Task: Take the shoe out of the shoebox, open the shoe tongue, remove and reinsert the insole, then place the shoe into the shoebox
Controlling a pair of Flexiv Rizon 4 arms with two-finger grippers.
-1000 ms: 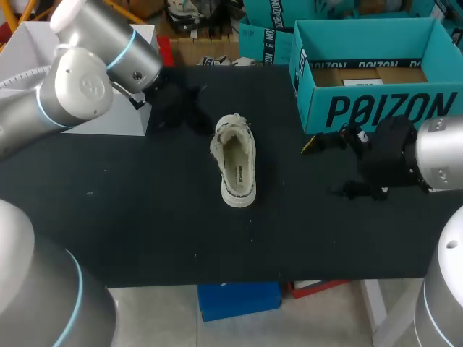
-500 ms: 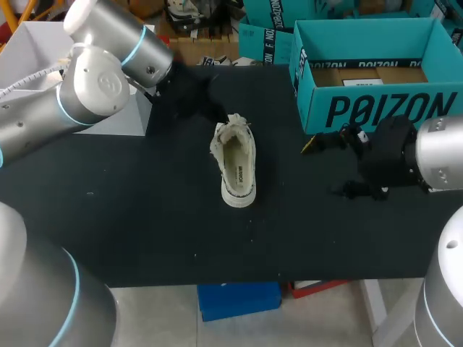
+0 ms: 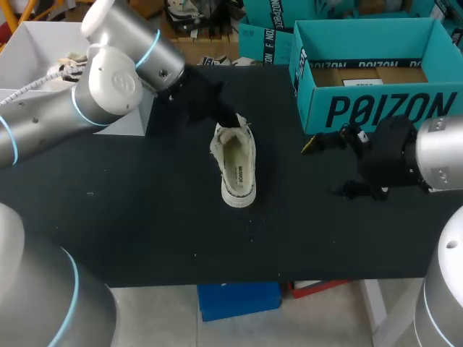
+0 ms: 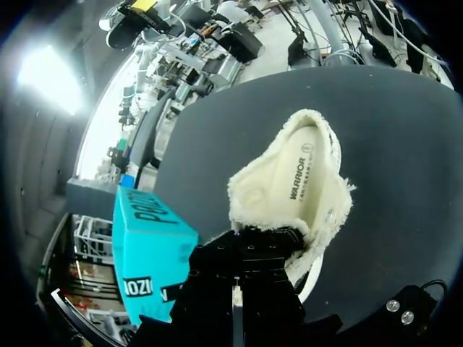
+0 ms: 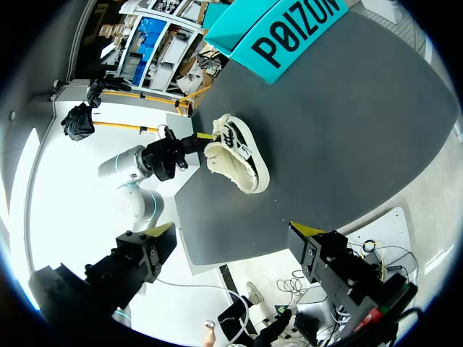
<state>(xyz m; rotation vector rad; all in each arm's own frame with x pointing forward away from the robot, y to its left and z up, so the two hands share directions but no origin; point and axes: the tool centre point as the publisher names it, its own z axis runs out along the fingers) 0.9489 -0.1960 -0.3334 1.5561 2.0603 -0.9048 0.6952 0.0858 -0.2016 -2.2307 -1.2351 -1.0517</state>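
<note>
Shoe [image 3: 237, 163] lies on the table [image 3: 145, 210], outside the teal shoebox [image 3: 376, 108], which holds brown card. Left gripper [image 3: 230, 119] reaches its tongue end, grip unclear; right gripper [image 3: 324, 168] hovers beside the box, fingers spread.

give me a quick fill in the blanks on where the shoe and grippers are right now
1. The shoe lies on the ___, outside the shoebox.
2. The gripper at the shoe's far end belongs to the ___ arm.
3. The right gripper, near the shoebox, holds nothing and is ___.

Missing words: table; left; open
</note>
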